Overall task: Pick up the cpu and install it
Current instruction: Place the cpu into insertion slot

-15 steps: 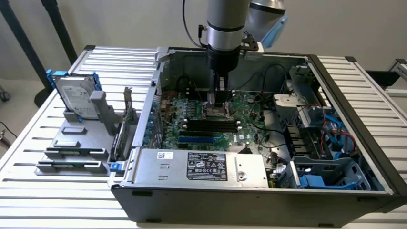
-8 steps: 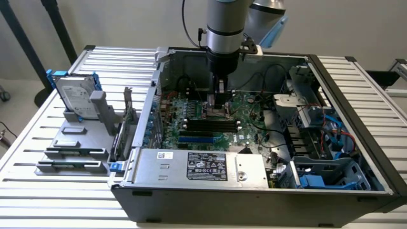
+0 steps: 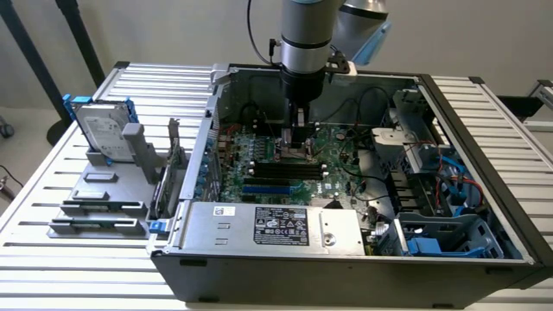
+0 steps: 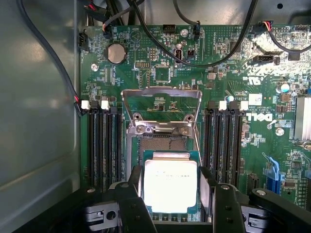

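Note:
The cpu, a small square chip with a bright silver top and green edge, sits between my gripper's two black fingers, which press on its two opposite sides. It hangs low over the open socket on the green motherboard. The socket's metal load plate stands tilted up behind it. In the exterior view my gripper reaches straight down into the open computer case, close above the board's middle.
Black memory slots flank the socket on both sides. Black cables cross the board beyond it. A hard drive in a blue frame stands on a grey fixture at the exterior view's left. A silver power supply lies at the case's front.

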You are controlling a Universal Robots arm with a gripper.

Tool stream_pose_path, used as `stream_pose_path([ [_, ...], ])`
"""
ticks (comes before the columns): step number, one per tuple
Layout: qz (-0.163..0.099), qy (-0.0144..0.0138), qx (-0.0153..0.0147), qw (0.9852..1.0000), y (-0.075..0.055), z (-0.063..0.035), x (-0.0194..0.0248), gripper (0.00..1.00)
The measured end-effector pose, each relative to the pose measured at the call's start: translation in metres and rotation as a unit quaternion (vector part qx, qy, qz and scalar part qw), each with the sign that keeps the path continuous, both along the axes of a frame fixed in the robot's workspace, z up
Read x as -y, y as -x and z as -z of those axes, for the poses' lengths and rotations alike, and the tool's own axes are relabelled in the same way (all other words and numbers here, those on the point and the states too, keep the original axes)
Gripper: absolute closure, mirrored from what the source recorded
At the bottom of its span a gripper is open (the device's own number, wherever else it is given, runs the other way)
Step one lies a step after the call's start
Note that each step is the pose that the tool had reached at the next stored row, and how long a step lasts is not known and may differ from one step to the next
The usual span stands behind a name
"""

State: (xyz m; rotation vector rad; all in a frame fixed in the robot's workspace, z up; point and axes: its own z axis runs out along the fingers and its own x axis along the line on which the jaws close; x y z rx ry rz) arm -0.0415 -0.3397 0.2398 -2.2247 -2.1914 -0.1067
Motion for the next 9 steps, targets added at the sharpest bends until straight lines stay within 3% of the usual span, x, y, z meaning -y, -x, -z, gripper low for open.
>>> stream_pose_path([
  [6, 0.0, 0.0003, 0.0013, 1.0, 0.0, 0.0027, -0.0007, 0.45],
  [9, 0.0, 0.0002, 0.0034, 1.0, 0.0003, 0.0049, -0.0012, 0.45],
])
